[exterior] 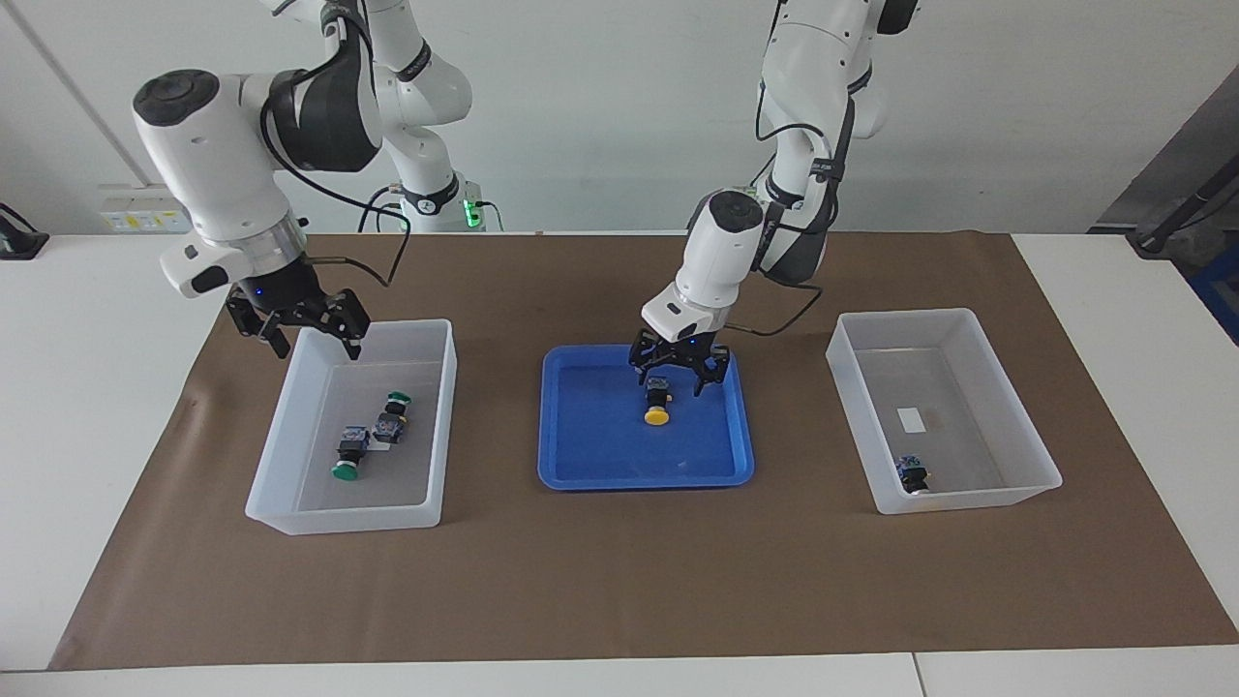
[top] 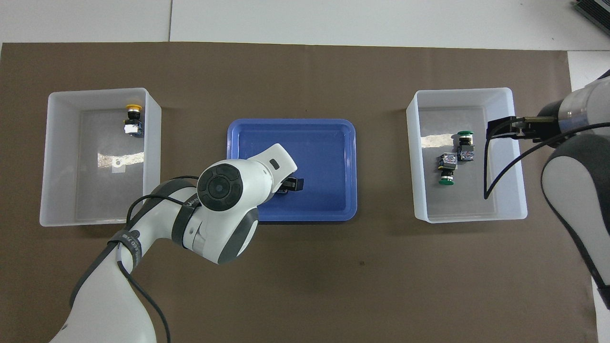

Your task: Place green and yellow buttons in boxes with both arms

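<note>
One yellow button (exterior: pixel 658 402) lies on the blue tray (exterior: pixel 600 455), cap pointing away from the robots. My left gripper (exterior: pixel 673 380) is open and low over it, a finger on either side of its black body. In the overhead view the left arm hides this button and only one finger (top: pixel 296 184) shows over the tray (top: pixel 324 143). A second yellow button (exterior: pixel 911 473) (top: pixel 133 117) lies in the clear box (exterior: pixel 852 373) (top: pixel 95 90) at the left arm's end. Two green buttons (exterior: pixel 349 455) (exterior: pixel 392 418) lie in the other clear box (exterior: pixel 290 397) (top: pixel 460 90). My right gripper (exterior: pixel 313 339) (top: pixel 496 128) is open and empty above that box's rim.
Brown paper (exterior: pixel 619 581) covers the table's middle, with the tray between the two boxes. A small white label (exterior: pixel 912 418) sticks to the floor of the box at the left arm's end. White table surface lies around the paper.
</note>
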Controlling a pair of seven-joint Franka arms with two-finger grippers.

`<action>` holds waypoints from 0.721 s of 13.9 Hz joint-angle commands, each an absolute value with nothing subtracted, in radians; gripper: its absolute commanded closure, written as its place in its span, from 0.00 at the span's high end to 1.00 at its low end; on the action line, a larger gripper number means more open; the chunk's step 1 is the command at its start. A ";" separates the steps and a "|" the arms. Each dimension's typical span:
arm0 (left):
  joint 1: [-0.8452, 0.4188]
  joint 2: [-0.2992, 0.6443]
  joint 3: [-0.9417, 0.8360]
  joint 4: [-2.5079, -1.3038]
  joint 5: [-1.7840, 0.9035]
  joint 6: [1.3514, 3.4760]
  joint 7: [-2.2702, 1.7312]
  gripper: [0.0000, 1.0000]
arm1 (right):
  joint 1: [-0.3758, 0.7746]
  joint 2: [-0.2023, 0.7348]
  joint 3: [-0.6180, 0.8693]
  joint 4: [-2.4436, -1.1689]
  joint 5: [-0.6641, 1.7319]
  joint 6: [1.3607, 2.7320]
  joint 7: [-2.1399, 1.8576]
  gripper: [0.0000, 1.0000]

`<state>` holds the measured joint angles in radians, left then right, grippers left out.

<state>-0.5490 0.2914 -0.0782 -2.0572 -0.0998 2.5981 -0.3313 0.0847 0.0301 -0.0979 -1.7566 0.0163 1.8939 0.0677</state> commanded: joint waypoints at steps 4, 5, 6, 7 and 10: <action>-0.572 0.310 -0.063 -2.071 -0.089 2.599 -0.370 0.39 | 0.048 0.006 -0.094 -1.563 -0.002 1.591 0.063 1.00; -0.574 0.305 -0.061 -2.072 -0.089 2.573 -0.371 0.14 | 0.051 -0.004 -0.094 -1.563 -0.006 1.579 0.064 1.00; -0.575 0.302 -0.061 -2.071 -0.089 2.545 -0.371 0.00 | 0.055 -0.014 -0.089 -1.568 -0.023 1.578 0.066 1.00; -0.569 0.296 -0.061 -2.068 -0.089 2.530 -0.371 0.00 | 0.052 -0.031 -0.086 -1.595 -0.028 1.588 0.067 1.00; -0.513 0.204 -0.055 -2.060 -0.089 2.475 -0.359 0.00 | 0.048 -0.038 -0.087 -1.606 -0.011 1.580 0.084 1.00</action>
